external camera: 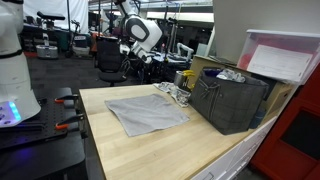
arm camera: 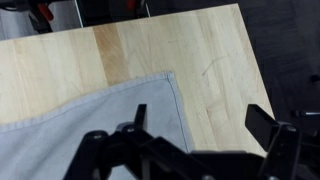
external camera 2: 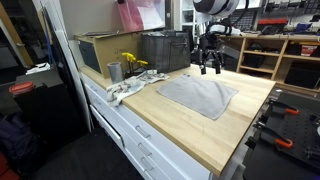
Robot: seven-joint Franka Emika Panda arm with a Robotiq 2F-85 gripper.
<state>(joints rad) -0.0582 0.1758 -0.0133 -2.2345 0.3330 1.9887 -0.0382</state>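
Below the claw [arm camera: 200, 125], which hangs wide open and empty, one grey cloth [arm camera: 90, 130] lies flat on the tabletop [arm camera: 150, 50]. Off to the claw's side stand one dark crate [external camera 2: 165, 50] and one metal cup [external camera 2: 115, 71].

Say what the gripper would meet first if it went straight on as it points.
Probably the grey cloth, near its edge: the wrist view shows the open gripper pointing down over it. It might instead land on bare table just beside; depth is unclear.
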